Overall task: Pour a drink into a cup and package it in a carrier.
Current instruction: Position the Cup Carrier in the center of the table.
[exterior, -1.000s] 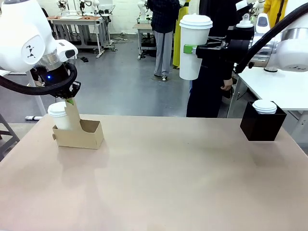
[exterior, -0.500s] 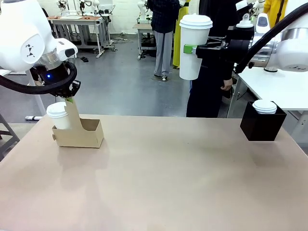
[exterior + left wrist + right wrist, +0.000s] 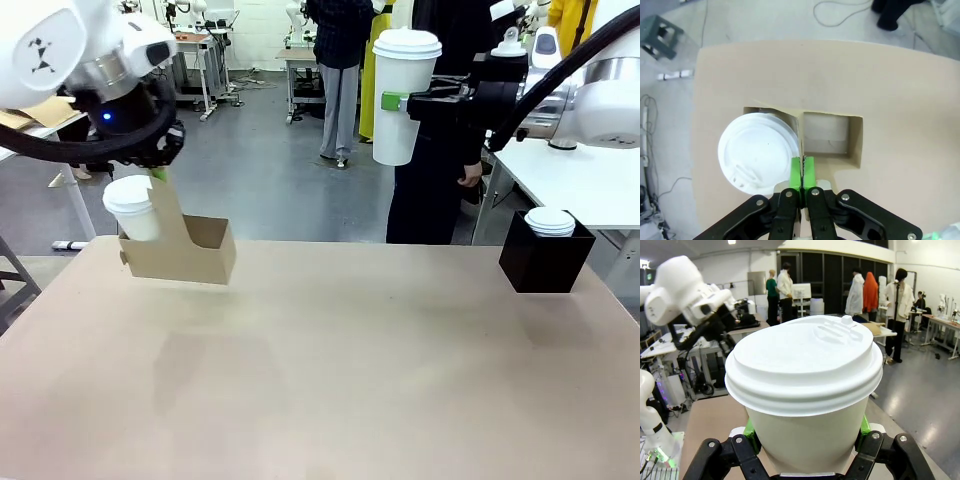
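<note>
Over the far left of the table [image 3: 350, 380] the carrier [image 3: 185, 262] hangs clear of the surface. Its upright centre handle is pinched between the shut green pads of the left gripper [image 3: 802, 165]. A short lidded cup [image 3: 757, 155] fills one slot and the other is empty, so the load sits to one side. The thin cardboard handle could twist or slide out of the pinch, tipping the carrier and dropping the cup.

Nearer the front camera and much higher, the right gripper [image 3: 400, 102] is clamped around the tall lidded cup [image 3: 403, 90], well apart from the carrier. Too hard a squeeze may buckle the paper wall or pop the lid; too light a one and the cup could slip. A person [image 3: 435, 190] stands just behind it, within reach of a spill.

Both lids hide what the cups hold. In the left wrist view the short cup's lid covers its slot, and the handle shows only edge-on. The black box [image 3: 545, 268] at the right conceals all but the lid of a third cup [image 3: 550, 222].
</note>
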Controlling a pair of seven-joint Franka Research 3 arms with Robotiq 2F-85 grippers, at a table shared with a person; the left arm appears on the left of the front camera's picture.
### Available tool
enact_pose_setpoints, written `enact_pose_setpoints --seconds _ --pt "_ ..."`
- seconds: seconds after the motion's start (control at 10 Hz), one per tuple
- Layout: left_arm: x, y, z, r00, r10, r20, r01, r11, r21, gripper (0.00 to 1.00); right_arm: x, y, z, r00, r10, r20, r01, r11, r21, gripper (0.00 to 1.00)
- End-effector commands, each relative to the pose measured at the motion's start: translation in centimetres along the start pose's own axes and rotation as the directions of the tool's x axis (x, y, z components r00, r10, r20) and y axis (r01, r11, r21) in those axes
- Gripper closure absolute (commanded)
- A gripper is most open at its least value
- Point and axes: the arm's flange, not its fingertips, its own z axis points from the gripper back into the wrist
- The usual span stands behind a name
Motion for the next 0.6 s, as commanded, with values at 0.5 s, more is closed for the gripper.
enact_pose_setpoints --seconds 0.5 --pt "-9.4 -15.7 2.0 0.998 0.024 -0.058 -0.025 1.000 -0.017 0.98 0.3 -0.1 -0.2 1.000 0.024 -0.001 -0.024 1.000 -0.009 0.19"
